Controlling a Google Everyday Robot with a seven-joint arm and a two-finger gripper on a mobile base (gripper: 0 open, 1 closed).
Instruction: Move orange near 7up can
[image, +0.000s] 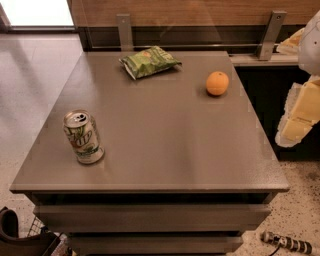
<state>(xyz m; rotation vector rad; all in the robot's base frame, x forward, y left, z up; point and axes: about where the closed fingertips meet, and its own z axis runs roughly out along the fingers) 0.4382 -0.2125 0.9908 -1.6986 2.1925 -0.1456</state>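
Note:
The orange lies on the grey table at the far right. The 7up can stands upright near the front left corner, far from the orange. My gripper hangs at the right edge of the view, off the table's right side and in front of the orange, touching nothing.
A crinkled green chip bag lies at the back middle of the table. A wooden wall with metal brackets runs behind it. A dark object and a cable end lie on the floor in front.

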